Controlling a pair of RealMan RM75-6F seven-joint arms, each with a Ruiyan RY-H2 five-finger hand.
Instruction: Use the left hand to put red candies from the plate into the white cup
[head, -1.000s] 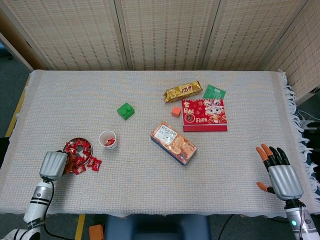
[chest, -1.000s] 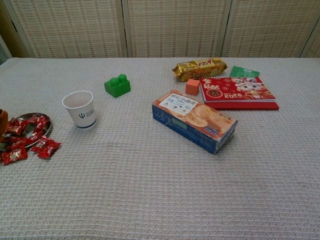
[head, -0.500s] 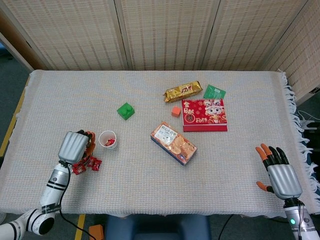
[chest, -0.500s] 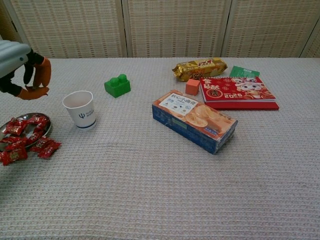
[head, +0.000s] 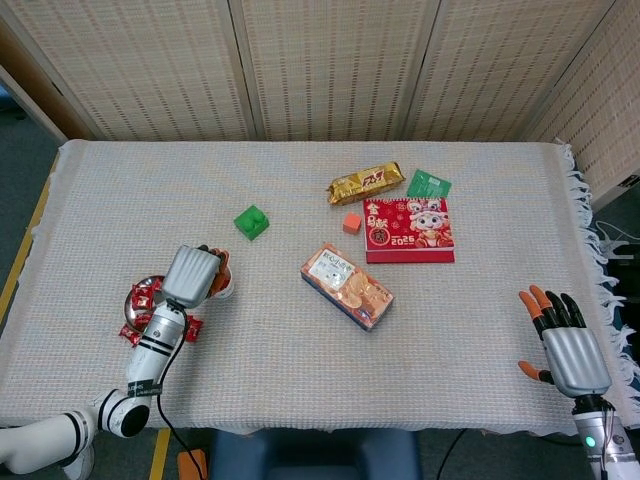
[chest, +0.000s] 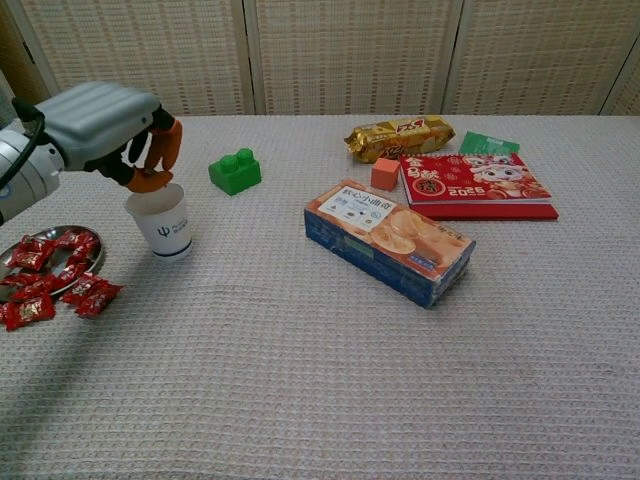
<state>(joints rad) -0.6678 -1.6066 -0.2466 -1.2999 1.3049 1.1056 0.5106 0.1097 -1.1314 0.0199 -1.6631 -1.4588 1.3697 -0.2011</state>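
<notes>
The white cup (chest: 162, 222) stands at the front left, and in the head view the cup (head: 226, 291) is mostly hidden under my left hand (head: 192, 274). In the chest view the left hand (chest: 112, 125) hovers over the cup with its orange fingertips (chest: 152, 181) curled just above the rim. No candy shows between them. The metal plate (head: 137, 291) with red candies (head: 148, 301) lies left of the cup. The plate (chest: 20, 243), its red candies (chest: 45, 268) and a few loose ones (chest: 90, 295) also show in the chest view. My right hand (head: 566, 342) hovers at the front right, fingers spread, holding nothing.
A green block (head: 251, 221) sits behind the cup. A biscuit box (head: 346, 285) lies at the centre. Behind it are an orange cube (head: 351, 222), a red book (head: 408, 229), a gold packet (head: 366, 182) and a green packet (head: 428, 183).
My left hand rose from the plate and moved right until it was over the cup, fingers curled. The right hand barely shifted.
</notes>
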